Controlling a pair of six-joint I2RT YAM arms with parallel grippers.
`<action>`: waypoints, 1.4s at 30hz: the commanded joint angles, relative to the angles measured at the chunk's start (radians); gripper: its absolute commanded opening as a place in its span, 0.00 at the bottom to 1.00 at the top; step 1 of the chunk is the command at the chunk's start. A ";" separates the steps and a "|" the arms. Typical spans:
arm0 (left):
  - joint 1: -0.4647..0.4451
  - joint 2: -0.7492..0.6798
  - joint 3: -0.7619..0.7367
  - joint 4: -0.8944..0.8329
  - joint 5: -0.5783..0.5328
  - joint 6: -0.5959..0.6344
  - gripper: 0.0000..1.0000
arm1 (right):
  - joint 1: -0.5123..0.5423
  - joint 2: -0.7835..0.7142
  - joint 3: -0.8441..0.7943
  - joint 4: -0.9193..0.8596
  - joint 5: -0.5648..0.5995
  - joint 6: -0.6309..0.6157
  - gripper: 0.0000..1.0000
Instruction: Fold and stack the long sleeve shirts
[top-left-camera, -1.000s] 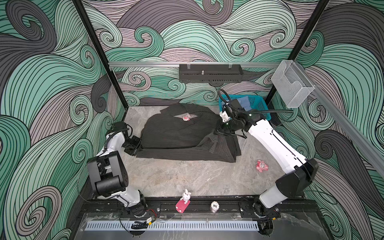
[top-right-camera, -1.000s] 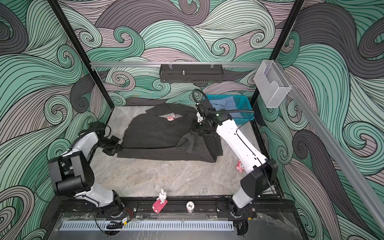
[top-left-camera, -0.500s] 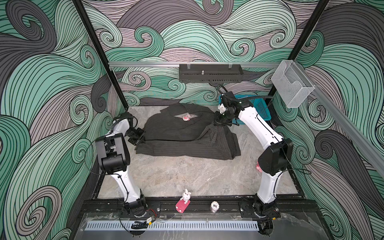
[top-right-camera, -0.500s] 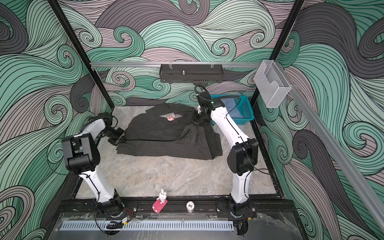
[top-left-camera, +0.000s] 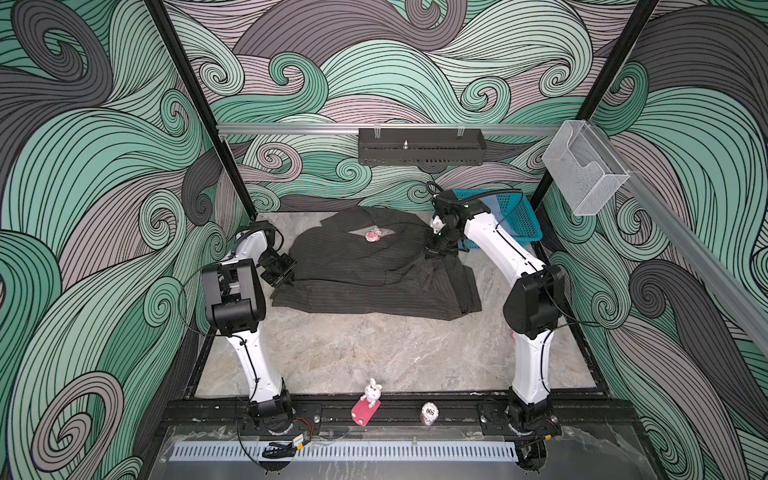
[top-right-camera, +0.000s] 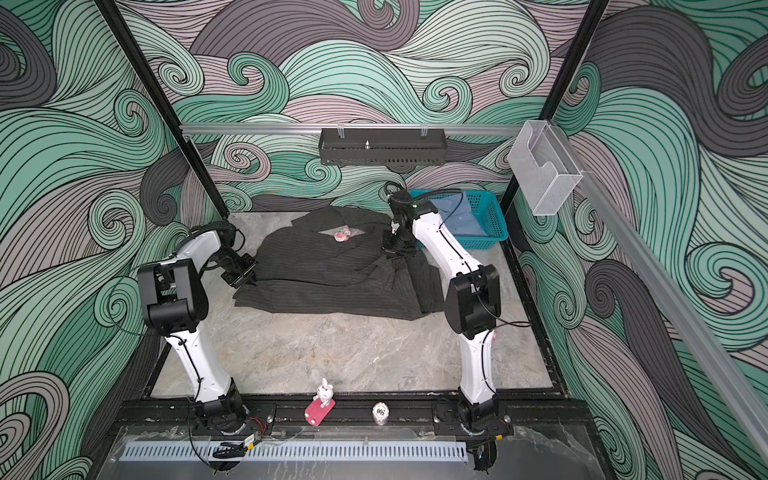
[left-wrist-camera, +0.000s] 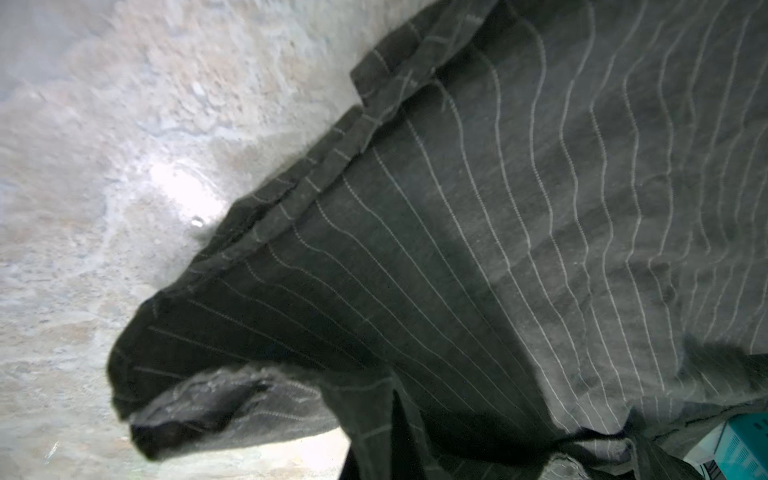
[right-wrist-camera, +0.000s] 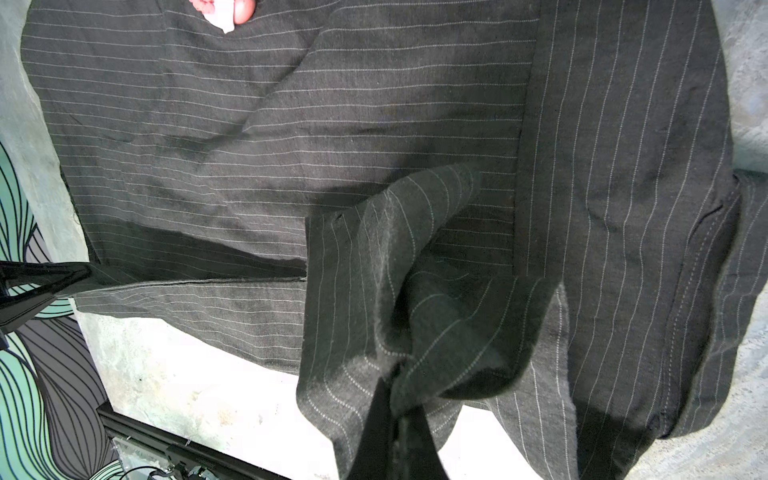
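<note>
Pinstriped shirt (top-left-camera: 374, 278) tight in both grippers (top-left-camera: 285, 277) (top-left-camera: 435, 251)

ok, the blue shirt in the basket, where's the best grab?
Probably pinch a raised fold of the light blue shirt from straight above. It lies crumpled inside the teal basket, whose walls block a side approach.

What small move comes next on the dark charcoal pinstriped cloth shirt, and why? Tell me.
Probably lower both held edges flat. The left gripper and right gripper are each shut on a lifted fold of the dark pinstriped shirt, raised above its flat lower layer.
</note>
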 joint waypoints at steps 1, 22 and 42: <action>-0.006 -0.090 -0.008 -0.055 0.002 0.037 0.00 | 0.005 -0.106 0.003 -0.078 0.002 -0.011 0.00; -0.020 -0.376 -0.287 -0.057 0.019 0.099 0.00 | 0.082 -0.487 -0.309 -0.184 0.062 0.010 0.00; -0.026 -0.055 -0.071 -0.092 -0.048 0.098 0.00 | 0.025 0.063 0.173 -0.186 0.149 -0.094 0.00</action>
